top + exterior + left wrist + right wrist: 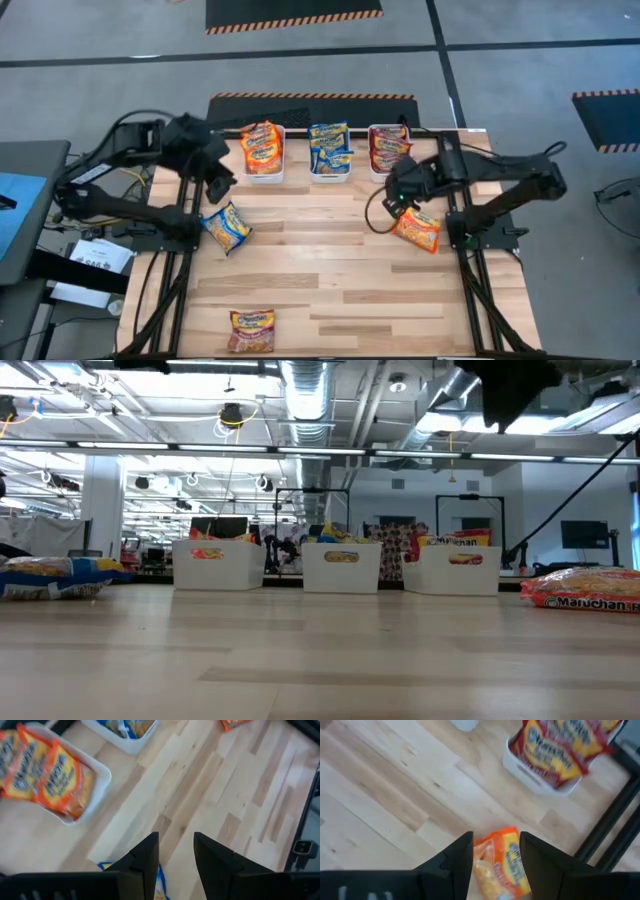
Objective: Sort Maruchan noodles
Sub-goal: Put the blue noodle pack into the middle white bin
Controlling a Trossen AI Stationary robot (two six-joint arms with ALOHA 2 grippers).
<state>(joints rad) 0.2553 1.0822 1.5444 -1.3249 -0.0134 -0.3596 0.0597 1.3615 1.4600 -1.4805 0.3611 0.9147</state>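
Observation:
Three Maruchan packets lie loose and flat on the table: a blue-and-yellow one [227, 227] [60, 575] near the left side, an orange one [418, 229] [585, 588] on the right, and a dark red one [252, 330] at the near edge. My left gripper [218, 190] [176, 855] hovers open just beyond the blue-and-yellow packet [159, 880]. My right gripper [397, 207] [496, 860] hovers open above the far end of the orange packet [502, 867], which shows between its fingers. Neither touches anything.
Three white bins stand in a row at the far edge: the left one [284, 152] [102, 775] holds orange packets, the middle one [330, 176] blue ones, the right one [372, 160] [530, 777] dark red ones. Bare wood lies between the loose packets.

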